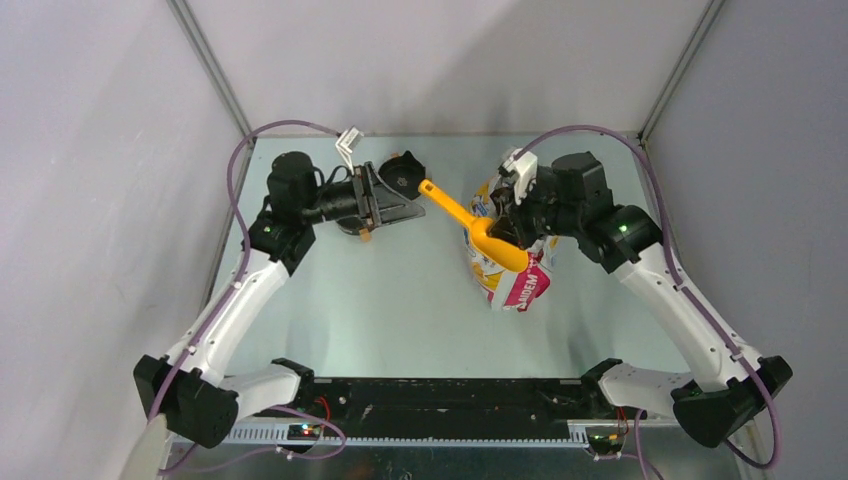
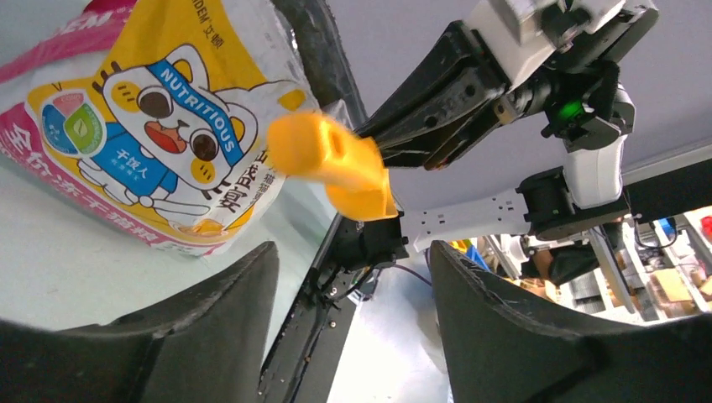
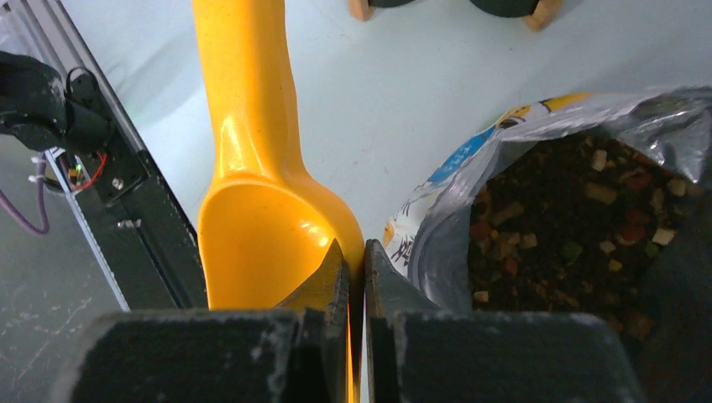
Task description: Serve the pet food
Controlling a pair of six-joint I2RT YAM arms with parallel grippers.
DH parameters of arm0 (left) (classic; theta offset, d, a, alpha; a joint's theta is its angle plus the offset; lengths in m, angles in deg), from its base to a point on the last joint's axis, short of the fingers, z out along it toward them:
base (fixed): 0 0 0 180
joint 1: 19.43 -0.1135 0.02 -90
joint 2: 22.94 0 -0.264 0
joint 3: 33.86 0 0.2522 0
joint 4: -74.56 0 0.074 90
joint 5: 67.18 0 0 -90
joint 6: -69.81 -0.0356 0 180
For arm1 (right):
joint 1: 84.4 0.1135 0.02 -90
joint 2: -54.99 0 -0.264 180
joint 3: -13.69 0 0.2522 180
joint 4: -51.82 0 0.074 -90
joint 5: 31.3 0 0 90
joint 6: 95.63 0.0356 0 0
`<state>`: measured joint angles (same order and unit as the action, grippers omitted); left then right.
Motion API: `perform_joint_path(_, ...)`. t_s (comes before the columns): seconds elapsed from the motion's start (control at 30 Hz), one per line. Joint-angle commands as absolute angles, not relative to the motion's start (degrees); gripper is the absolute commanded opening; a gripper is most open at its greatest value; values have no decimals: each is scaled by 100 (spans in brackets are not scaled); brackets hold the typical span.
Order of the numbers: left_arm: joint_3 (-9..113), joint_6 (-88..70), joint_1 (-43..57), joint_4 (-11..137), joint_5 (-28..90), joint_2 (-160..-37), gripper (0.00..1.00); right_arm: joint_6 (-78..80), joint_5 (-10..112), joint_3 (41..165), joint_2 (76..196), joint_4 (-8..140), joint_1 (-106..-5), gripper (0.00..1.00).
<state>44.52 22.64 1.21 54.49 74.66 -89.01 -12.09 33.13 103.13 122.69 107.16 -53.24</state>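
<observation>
The right pincer [image 3: 356,264] is clamped tight on the side wall of the orange scoop [image 3: 252,185], its 2 fingers nearly meeting across the thin rim of the bowl. The scoop's handle runs off toward the left pincer [image 1: 405,192], which stands wide open with nothing between its fingers. From the left wrist the handle's end is a blur of orange beyond the fingertips, so contact cannot be judged there (the overhead view puts it just beside the tips).

The pet food [image 3: 579,210] sits inside the open bag [image 3: 470,193], a dark heap flecked with red, tan and green bits, right beside the scoop's bowl. The bag rests on the tabletop [image 1: 380,300]. From above, its mouth is hidden under the right arm. In the right wrist view, its right side is cut off by the frame and partly blocked by the dark finger.
</observation>
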Motion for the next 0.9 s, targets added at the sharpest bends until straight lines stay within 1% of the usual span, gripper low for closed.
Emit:
perform_joint_path(0.0,4120,3115,78,6503,7717,-8766,69,-754,3276,10347,12084,10168,-5201,0)
perform_joint_path(0.07,4096,3139,78,6453,7877,-8780,67,-979,3303,10371,12151,10135,-5039,0)
perform_joint_path(0.23,4024,3367,78,6698,7957,-8741,69,-903,3465,10368,12286,10090,-4900,0)
perform_joint_path(0.33,4078,3388,78,6689,8015,-8787,69,-1037,3547,10367,12325,10044,-4795,0)
perform_joint_path(0.6,4100,3332,265,6525,8116,-8854,60,-1103,3664,10367,12357,9942,-4673,0)
perform_joint_path(0.87,4154,3283,372,6545,8077,-8955,55,-1199,3725,10366,12374,9929,-4556,0)
